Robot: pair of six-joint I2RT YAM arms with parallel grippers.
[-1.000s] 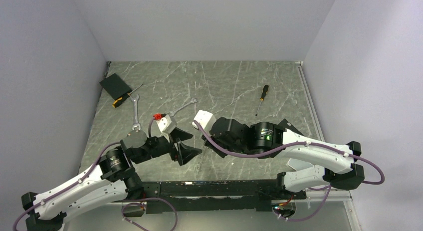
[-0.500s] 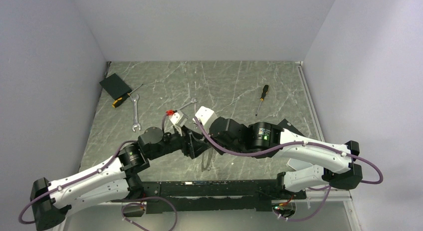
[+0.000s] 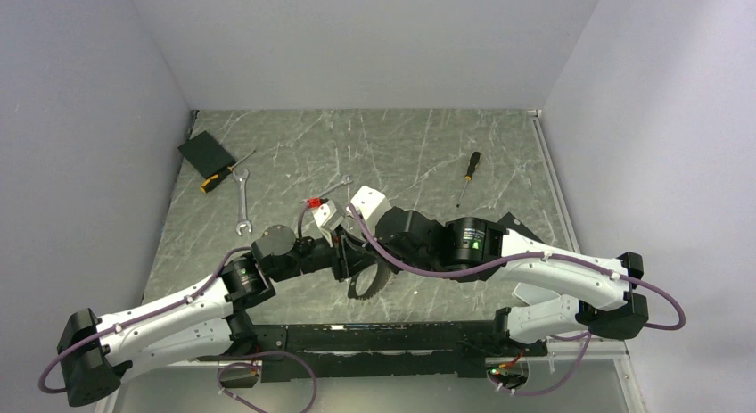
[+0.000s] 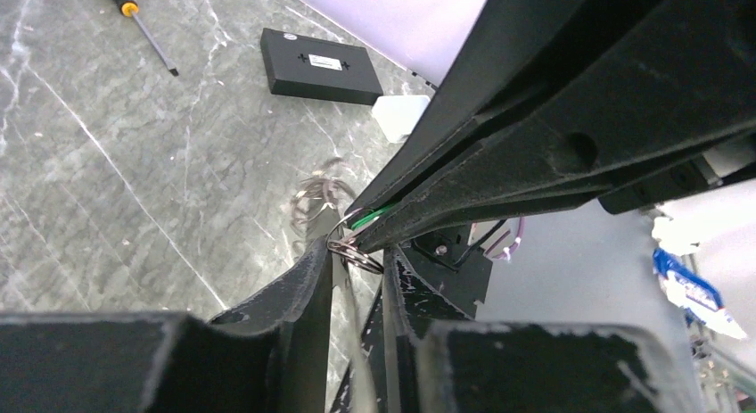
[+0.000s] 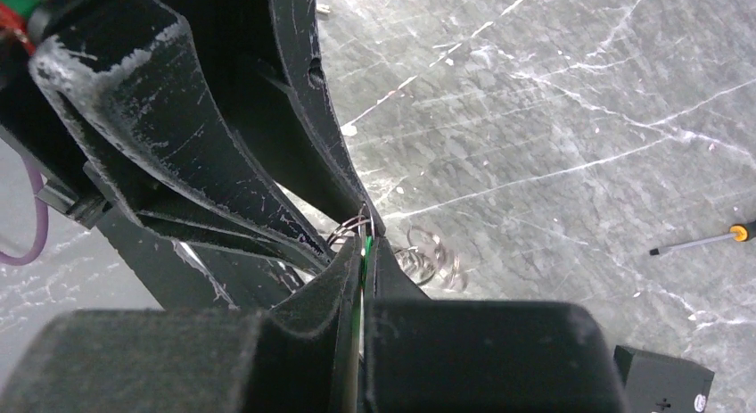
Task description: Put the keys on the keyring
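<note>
The keys show as one green key [image 5: 365, 250] alone, held above the middle of the grey marbled tabletop [image 3: 428, 154]. Both arms reach in over the tabletop and meet tip to tip. The right gripper [image 5: 364, 242] is clenched on that key, which is a green sliver edge-on between its fingers. The left gripper [image 4: 357, 263] faces it, and its jaws stand close on either side of a small wire ring [image 4: 355, 250]; whether they clamp the ring I cannot tell. At the far left lie a black box [image 3: 205, 151] and a wrench [image 3: 242, 203], with a screwdriver [image 3: 468, 174] well off to the right. The keyring's wire shows clearly at the fingertips, with more rings a blur just beyond, against the tabletop.
</note>
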